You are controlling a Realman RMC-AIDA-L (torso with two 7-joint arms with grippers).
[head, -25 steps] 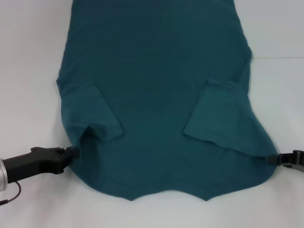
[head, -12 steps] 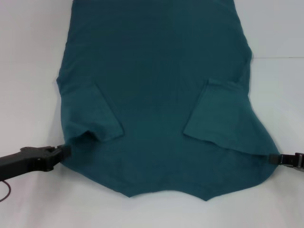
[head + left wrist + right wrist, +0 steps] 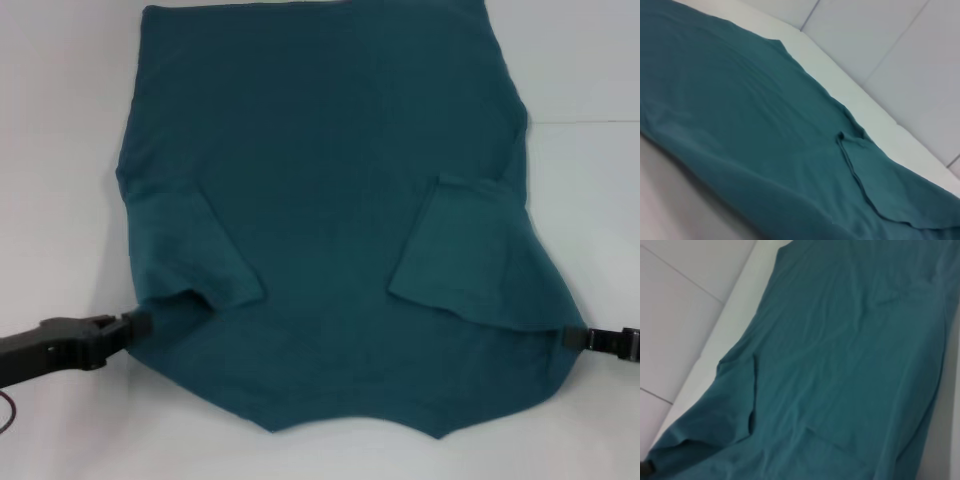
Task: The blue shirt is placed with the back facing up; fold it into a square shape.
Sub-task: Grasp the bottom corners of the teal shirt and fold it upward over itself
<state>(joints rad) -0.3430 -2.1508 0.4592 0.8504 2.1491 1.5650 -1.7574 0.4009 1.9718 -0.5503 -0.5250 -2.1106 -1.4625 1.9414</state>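
The dark teal-blue short-sleeved cotton T-shirt fills most of the head view, plain back up, both sleeves folded in over the body, its near edge sagging to a notch at lower centre. The left gripper, black, sits at the lower left of the frame with its tip against the cloth edge just under the folded sleeve; the right gripper does the same at the lower right. Each looks pinched on the fabric there, though whether the jaws are truly closed on it I cannot tell from where the fingers meet the cloth.

The danger, I'd say, is an uneven pull: if one side holds only a thin bit of hem, it could slip free while the other drags on, skewing the shirt and spoiling the fold. The tucked sleeves could also flop open if the cloth is lifted too briskly.

The white table surface is smooth and matte, showing a faint seam at the right of the frame, so cloth should slide easily. Pale panelled walls stand beyond it in the wrist views.
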